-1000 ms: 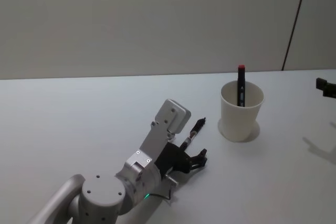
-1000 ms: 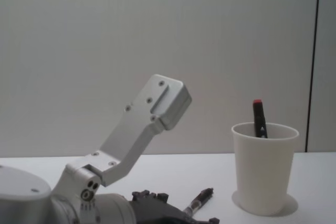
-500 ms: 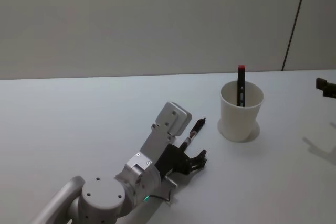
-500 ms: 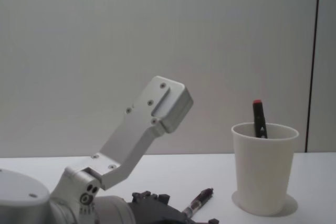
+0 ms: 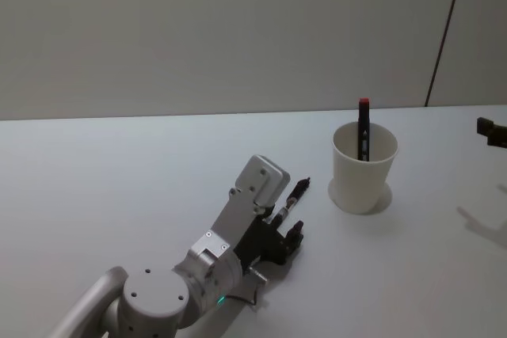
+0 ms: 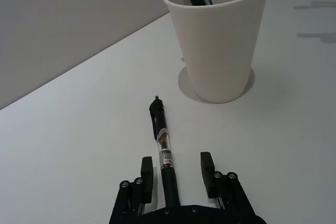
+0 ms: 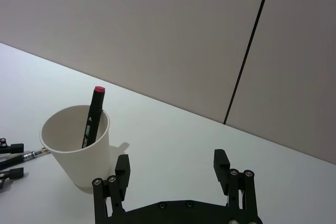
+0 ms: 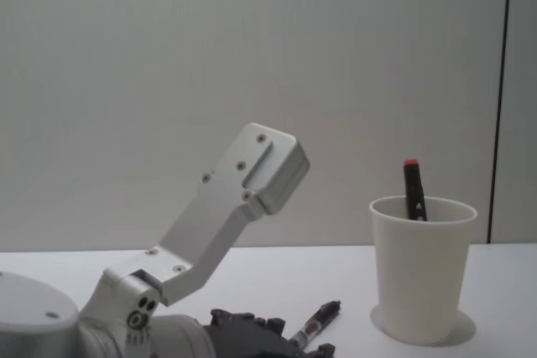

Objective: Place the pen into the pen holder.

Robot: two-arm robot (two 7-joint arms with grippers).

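The thin pen (image 6: 162, 140), black with a see-through middle, lay flat on the smooth white worktop (image 5: 119, 172), near the pen holder (image 6: 220, 45) but apart from it. The left gripper (image 6: 177, 160) sat low, partly open, one black finger on each side of the pen with small gaps. The pen holder was a round white paper cup with a rolled rim; a red-topped black marker (image 5: 364, 134) stood inside. The right gripper (image 7: 171, 162), far right, was wide open and empty.

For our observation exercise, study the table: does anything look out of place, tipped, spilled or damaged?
Nothing is spilled or damaged. The pen holder stands upright with a red-capped marker leaning inside. Only the pen is out of place: it lies flat on the table, between the left gripper's open fingers. The right gripper hangs open.
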